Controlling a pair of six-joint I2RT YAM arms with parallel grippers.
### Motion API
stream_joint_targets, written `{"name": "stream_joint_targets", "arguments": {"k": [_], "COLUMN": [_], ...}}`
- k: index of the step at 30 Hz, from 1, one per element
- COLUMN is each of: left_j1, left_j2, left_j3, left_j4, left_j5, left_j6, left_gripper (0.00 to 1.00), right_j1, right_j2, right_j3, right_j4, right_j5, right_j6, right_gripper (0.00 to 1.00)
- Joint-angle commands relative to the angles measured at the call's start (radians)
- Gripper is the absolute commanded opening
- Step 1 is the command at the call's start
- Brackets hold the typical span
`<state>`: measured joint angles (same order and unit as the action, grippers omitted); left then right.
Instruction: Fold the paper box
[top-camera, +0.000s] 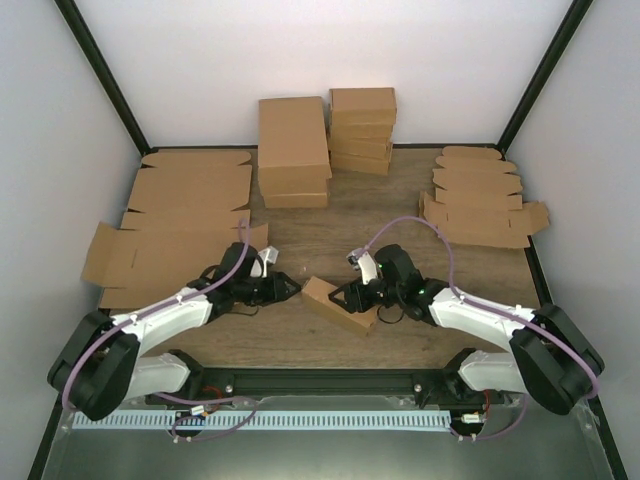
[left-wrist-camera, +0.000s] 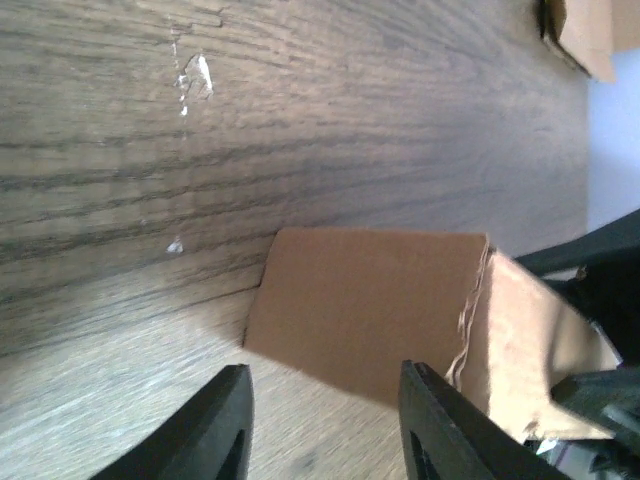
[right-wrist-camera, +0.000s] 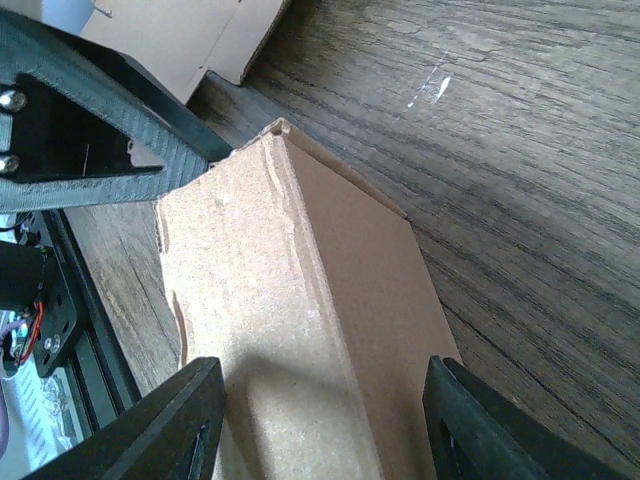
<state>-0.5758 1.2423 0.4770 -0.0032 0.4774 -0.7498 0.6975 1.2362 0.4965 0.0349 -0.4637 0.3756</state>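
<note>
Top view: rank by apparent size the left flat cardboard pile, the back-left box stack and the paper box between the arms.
1. left flat cardboard pile
2. back-left box stack
3. paper box, clearly smallest

1. One paper box (top-camera: 338, 305), between the grippers.
2. Two grippers: left gripper (top-camera: 292, 286), right gripper (top-camera: 347, 294).
3. Two box stacks beyond them: wide stack (top-camera: 293, 150), narrow stack (top-camera: 362, 125).
4. Two flat-cardboard piles: left pile (top-camera: 180, 220), right pile (top-camera: 480, 205).

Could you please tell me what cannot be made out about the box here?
- Top view: the right claw covers part of the paper box; flaps too small.
- Right wrist view: its near part is cut off by the bottom edge.
- Left wrist view: its far end is partly hidden by that claw.
</note>
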Motion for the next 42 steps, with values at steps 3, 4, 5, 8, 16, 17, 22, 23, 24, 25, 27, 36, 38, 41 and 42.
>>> {"name": "stream_joint_targets", "arguments": {"k": [3, 4, 5, 8, 16, 17, 22, 23, 24, 25, 27, 36, 38, 41, 42], "left_j1": [-0.002, -0.002, -0.001, -0.002, -0.002, -0.002, -0.002, -0.002, -0.002, -0.002, -0.002, -0.002, -0.002, -0.002, -0.002], "left_j2": [-0.111, -0.121, -0.134, -0.123, 0.006, 0.016, 0.047, 0.051, 0.054, 0.057, 0.061, -0.088, -0.102, -0.104, -0.096], "left_j3": [0.070, 0.088, 0.096, 0.092, 0.003, -0.003, -0.012, -0.013, -0.011, -0.011, -0.012, 0.023, 0.043, 0.054, 0.051], "left_j4": [-0.116, -0.139, -0.145, -0.134, -0.007, -0.004, 0.001, -0.002, -0.006, -0.009, -0.014, -0.058, -0.061, -0.048, -0.040], "left_j5": [-0.025, -0.033, -0.035, -0.026, 0.034, 0.030, 0.021, 0.018, 0.012, 0.009, 0.005, -0.021, -0.002, 0.025, 0.033], "left_j6": [0.042, 0.047, 0.047, 0.081, 0.065, 0.068, 0.072, 0.073, 0.074, 0.073, 0.074, 0.058, 0.057, 0.057, 0.058], "left_gripper": [0.58, 0.60, 0.62, 0.65, 0.54, 0.52, 0.38, 0.36, 0.35, 0.33, 0.32, 0.54, 0.59, 0.63, 0.63], "right_j1": [0.007, 0.007, 0.007, 0.007, 0.007, 0.007, 0.007, 0.007, 0.007, 0.007, 0.007, 0.006, 0.007, 0.007, 0.007], "right_j2": [0.012, 0.016, 0.017, 0.021, 0.031, 0.032, 0.031, 0.032, 0.031, 0.031, 0.031, 0.025, 0.025, 0.027, 0.027], "right_j3": [0.016, 0.015, 0.013, 0.012, 0.015, 0.014, 0.016, 0.016, 0.017, 0.017, 0.018, 0.022, 0.022, 0.024, 0.025], "right_j4": [-0.079, -0.075, -0.070, -0.063, -0.062, -0.061, -0.062, -0.061, -0.061, -0.061, -0.062, -0.073, -0.073, -0.072, -0.073], "right_j5": [0.054, 0.051, 0.050, 0.044, 0.037, 0.038, 0.038, 0.038, 0.038, 0.038, 0.037, 0.040, 0.038, 0.035, 0.034], "right_j6": [-0.015, -0.014, -0.011, -0.009, -0.010, -0.010, -0.010, -0.010, -0.010, -0.010, -0.011, -0.018, -0.019, -0.019, -0.019], "right_gripper": [0.57, 0.57, 0.57, 0.57, 0.58, 0.58, 0.58, 0.58, 0.58, 0.58, 0.58, 0.58, 0.58, 0.58, 0.58]}}
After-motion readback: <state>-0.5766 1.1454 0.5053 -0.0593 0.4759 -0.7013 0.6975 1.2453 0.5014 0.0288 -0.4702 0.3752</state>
